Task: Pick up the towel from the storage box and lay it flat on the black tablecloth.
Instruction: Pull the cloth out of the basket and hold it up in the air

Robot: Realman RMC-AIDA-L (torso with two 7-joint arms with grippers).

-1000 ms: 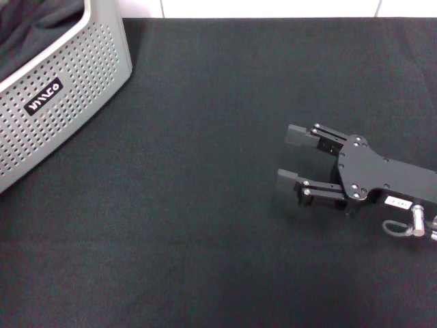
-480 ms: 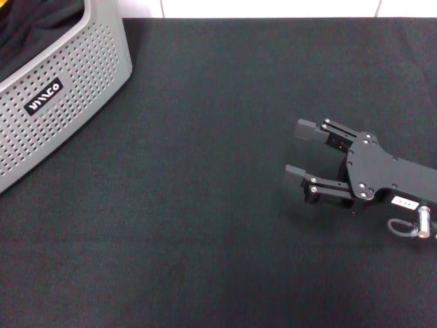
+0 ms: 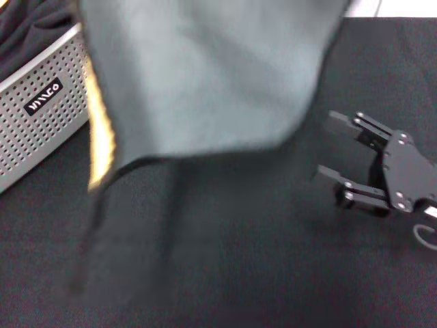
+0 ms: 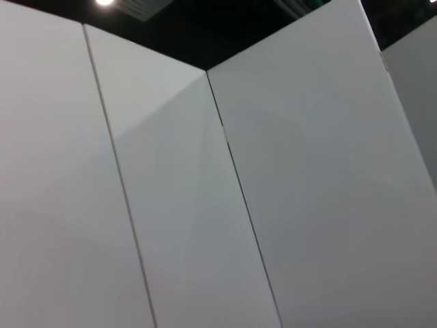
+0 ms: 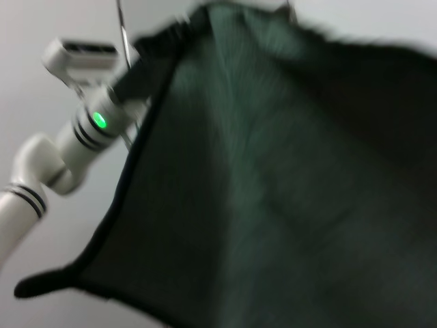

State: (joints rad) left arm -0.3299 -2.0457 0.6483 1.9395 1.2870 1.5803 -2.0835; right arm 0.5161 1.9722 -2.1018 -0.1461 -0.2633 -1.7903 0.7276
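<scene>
L hand [image 5: 179,29] holds towel [image 3: 205,75] aloft; grip blurred, top cut off.

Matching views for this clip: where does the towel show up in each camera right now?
Head view: the towel hangs blurred across the upper left and middle, in front of the storage box and above the black tablecloth.
Left wrist view: not in it, only pale wall panels.
Right wrist view: it fills most of the picture, hanging from the left arm.
Shared landmark: the towel's dark stitched hem, seen in the head and right wrist views.
</scene>
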